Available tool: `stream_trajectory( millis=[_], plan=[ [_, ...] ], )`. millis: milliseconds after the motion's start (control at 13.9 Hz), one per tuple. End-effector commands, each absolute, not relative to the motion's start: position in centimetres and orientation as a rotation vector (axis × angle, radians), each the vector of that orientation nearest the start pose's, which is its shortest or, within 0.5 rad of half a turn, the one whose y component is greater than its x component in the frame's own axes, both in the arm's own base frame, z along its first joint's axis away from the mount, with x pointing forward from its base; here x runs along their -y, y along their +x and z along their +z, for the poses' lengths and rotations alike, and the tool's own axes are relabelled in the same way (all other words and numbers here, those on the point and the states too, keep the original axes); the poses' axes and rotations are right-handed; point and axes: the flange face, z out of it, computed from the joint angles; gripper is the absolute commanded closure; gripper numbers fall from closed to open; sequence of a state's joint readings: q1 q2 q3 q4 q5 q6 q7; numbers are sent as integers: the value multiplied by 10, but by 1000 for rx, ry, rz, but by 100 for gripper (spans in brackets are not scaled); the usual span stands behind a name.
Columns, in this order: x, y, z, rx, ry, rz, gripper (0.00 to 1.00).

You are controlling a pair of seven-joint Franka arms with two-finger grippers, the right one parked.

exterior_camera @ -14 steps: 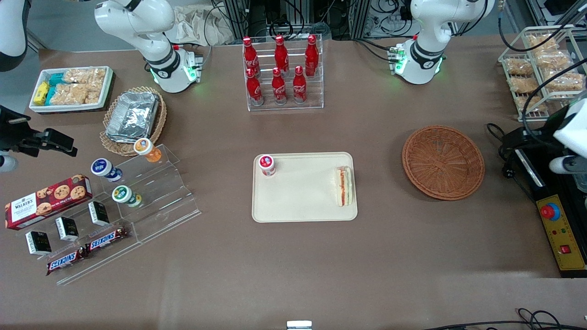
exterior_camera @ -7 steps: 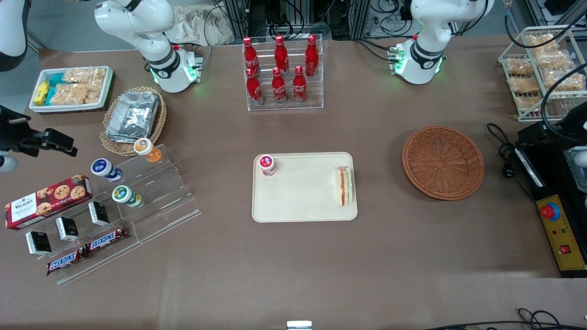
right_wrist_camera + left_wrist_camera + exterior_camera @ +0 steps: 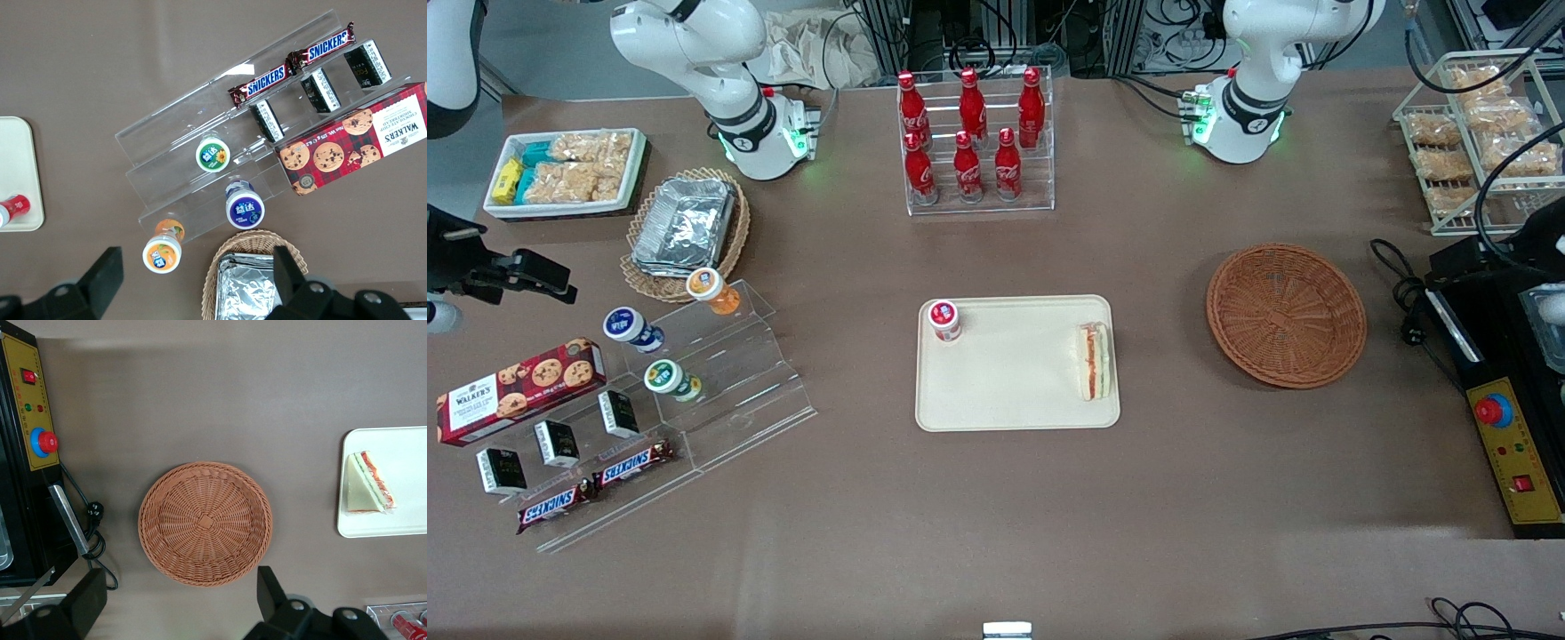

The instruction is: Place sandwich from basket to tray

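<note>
The sandwich [image 3: 1094,360] lies on the cream tray [image 3: 1014,391], at the tray's end nearest the basket, its red and green filling stripe showing. It also shows in the left wrist view, sandwich [image 3: 369,483] on tray [image 3: 407,520]. The reddish-brown wicker basket [image 3: 1286,316] is empty and sits on the table toward the working arm's end. My left gripper [image 3: 179,597] hangs high over the table just past the rim of the basket [image 3: 205,523]. It is open, with nothing between its black fingers [image 3: 270,590]. It is apart from both sandwich and basket.
A small red-lidded pot [image 3: 944,320] stands on the tray's corner away from the sandwich. A rack of red bottles [image 3: 971,142] stands farther from the camera. A control box with a red button [image 3: 1507,444] and a wire snack rack [image 3: 1476,133] flank the working arm's end.
The working arm's white wrist, seen at the front view's edge a second ago, has withdrawn almost out of that view. Sandwich, tray and basket have not moved.
</note>
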State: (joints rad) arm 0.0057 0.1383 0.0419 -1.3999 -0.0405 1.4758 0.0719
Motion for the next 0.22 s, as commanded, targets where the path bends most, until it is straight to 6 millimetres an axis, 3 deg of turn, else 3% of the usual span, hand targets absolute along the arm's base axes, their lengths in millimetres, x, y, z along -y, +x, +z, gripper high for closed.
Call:
stream_trajectory(
  millis=[0,144],
  plan=[
    [-22,584,619,-45,-3189,100,0],
    [-22,584,619,-45,-3192,100,0]
  ],
)
